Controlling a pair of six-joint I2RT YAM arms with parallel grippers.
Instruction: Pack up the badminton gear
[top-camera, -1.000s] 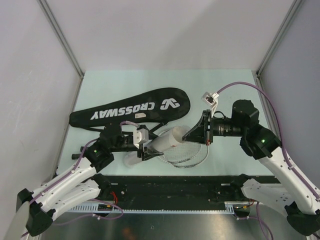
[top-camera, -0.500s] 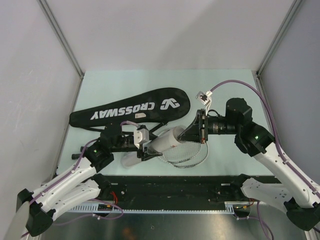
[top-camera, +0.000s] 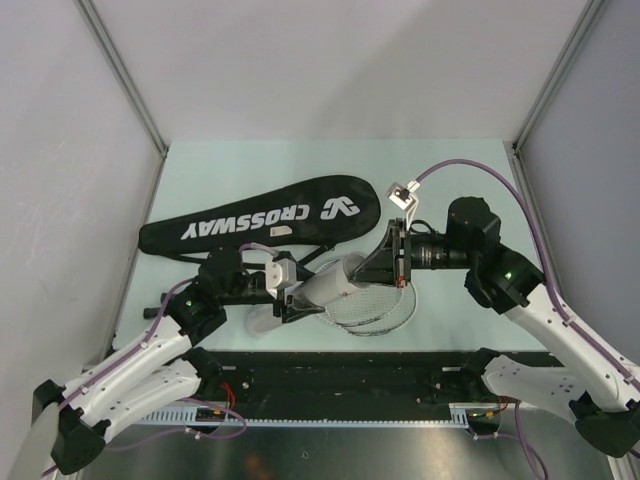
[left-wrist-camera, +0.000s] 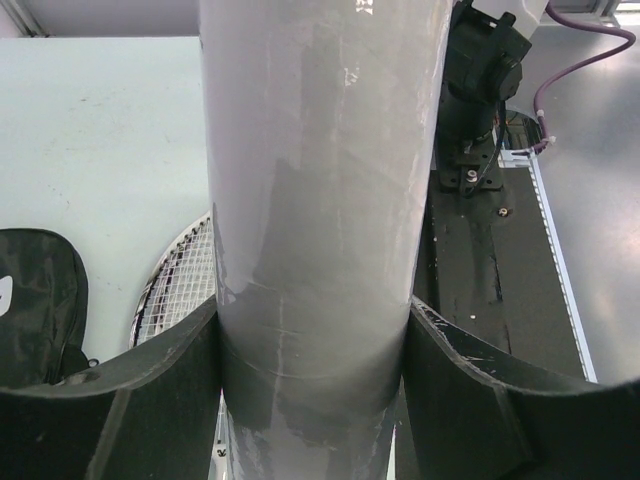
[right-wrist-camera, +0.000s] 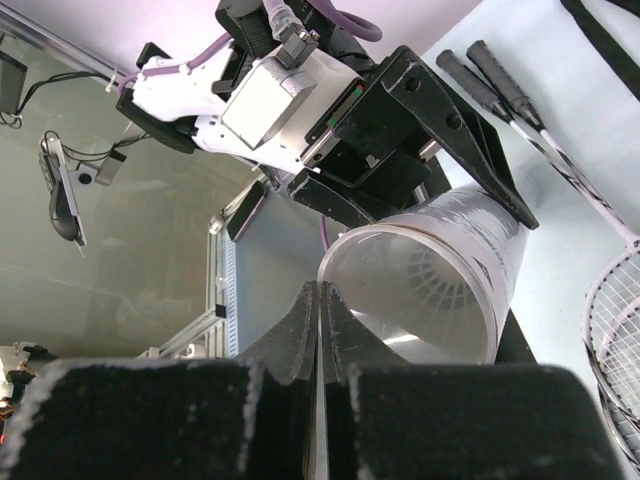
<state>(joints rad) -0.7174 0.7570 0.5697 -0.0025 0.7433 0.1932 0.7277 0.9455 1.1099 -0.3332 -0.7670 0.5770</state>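
My left gripper (top-camera: 298, 295) grips the white tube (top-camera: 335, 280) and holds it tilted above the table, open mouth toward the right arm. In the left wrist view the tube (left-wrist-camera: 320, 200) fills the space between both fingers (left-wrist-camera: 140, 390). My right gripper (top-camera: 376, 267) is shut, its tips (right-wrist-camera: 320, 300) at the rim of the tube's mouth (right-wrist-camera: 420, 290). A white shuttlecock (right-wrist-camera: 455, 290) sits deep inside the tube. Two rackets (top-camera: 378, 305) lie under the tube, and their black handles (right-wrist-camera: 495, 75) also show in the right wrist view. The black CROSSWAY bag (top-camera: 260, 225) lies behind.
The white tube's other end shows under my left wrist. A black strip (top-camera: 360, 375) runs along the table's near edge. Grey walls (top-camera: 60, 150) close the table on the left, back and right.
My right gripper has moved left, up to the tube's open mouth. The left gripper and the tube have stayed almost still.
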